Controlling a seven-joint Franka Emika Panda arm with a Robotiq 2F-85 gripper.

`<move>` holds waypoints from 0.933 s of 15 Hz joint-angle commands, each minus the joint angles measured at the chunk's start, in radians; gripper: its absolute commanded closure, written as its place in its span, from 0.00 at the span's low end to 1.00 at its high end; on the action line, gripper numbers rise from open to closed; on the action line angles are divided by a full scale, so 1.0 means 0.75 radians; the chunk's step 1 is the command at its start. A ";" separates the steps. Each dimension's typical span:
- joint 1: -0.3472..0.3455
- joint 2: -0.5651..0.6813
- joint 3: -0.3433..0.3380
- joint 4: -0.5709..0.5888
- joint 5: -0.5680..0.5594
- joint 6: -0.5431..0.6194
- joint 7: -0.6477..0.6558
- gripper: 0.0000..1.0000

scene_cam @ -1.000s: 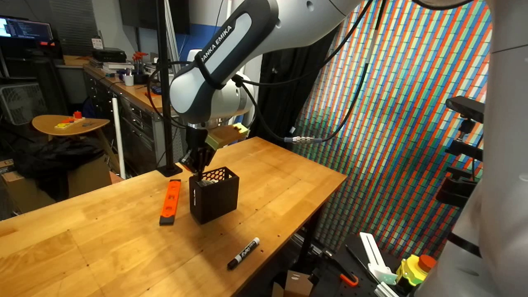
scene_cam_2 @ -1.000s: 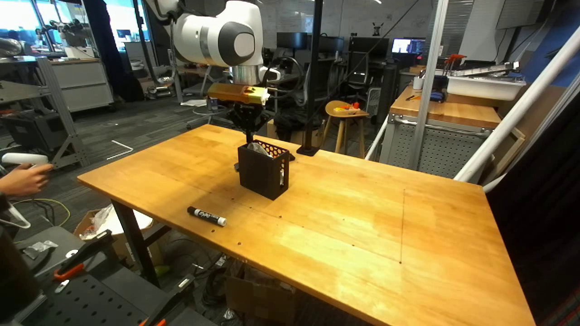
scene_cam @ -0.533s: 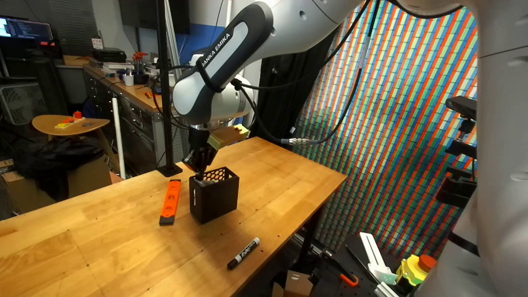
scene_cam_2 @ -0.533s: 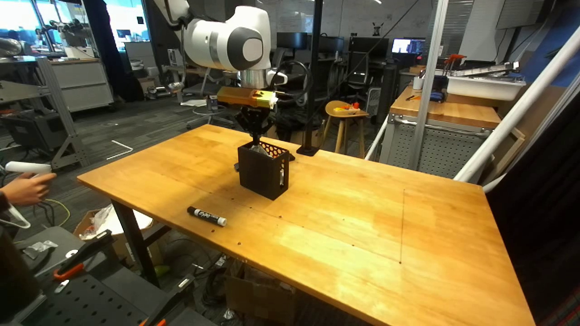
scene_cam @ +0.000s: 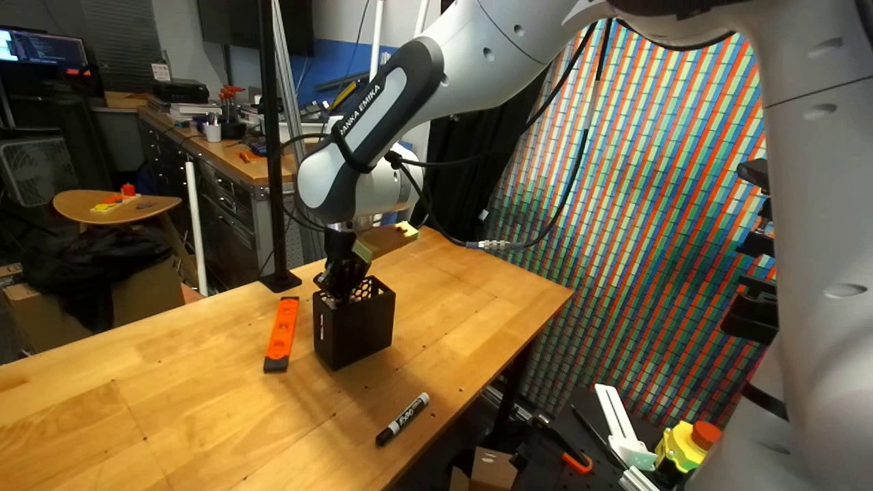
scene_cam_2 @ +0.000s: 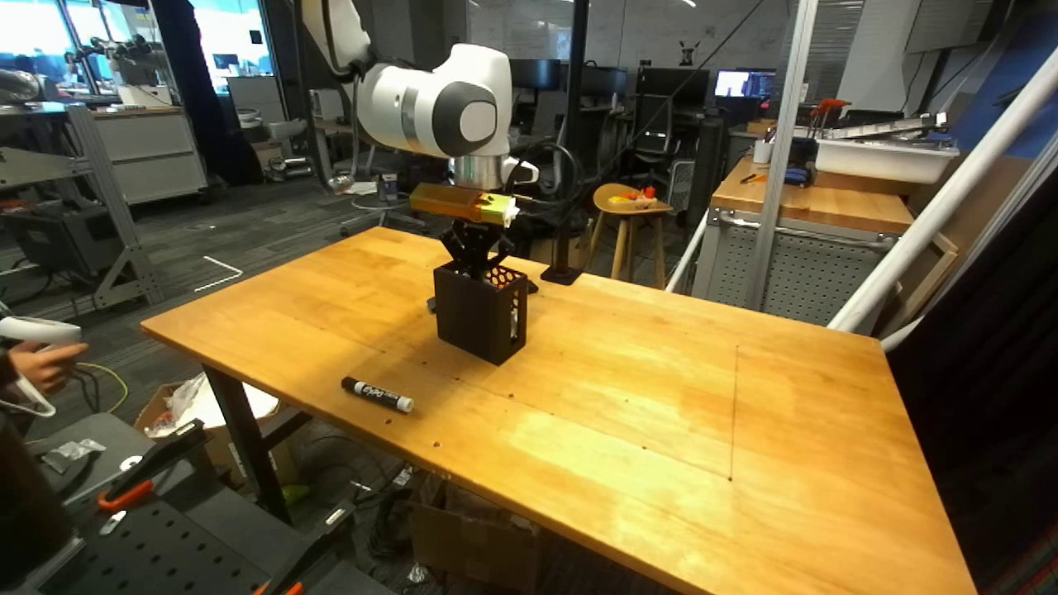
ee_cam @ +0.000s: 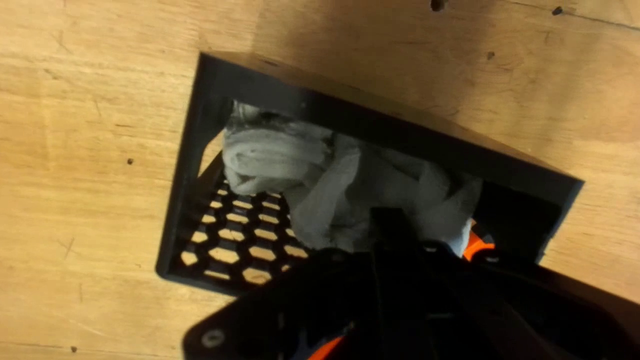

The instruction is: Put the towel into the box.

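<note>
Exterior views show closed jaws now deeper in the box [scene_cam_2: 475,316], towel [ee_cam: 345,182] grip unclear.

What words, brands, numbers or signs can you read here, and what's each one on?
"RANKA EMIKA", its start unclear, on the robot arm.
"EXPO" on the marker.
Too small or blurred to read: text on the monitor, the wall sign, the white mark on the black box.

Window [scene_cam_2: 219,25] washed out, glare on tabletop [scene_cam_2: 595,376]; pincer [ee_cam: 389,216] near-black in soft wrist view.
</note>
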 commanded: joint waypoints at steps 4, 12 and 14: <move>-0.035 0.058 0.008 0.023 0.053 -0.033 -0.013 0.99; -0.063 0.158 0.015 0.030 0.129 -0.037 -0.005 0.99; -0.062 0.169 0.013 0.030 0.140 -0.038 -0.001 0.99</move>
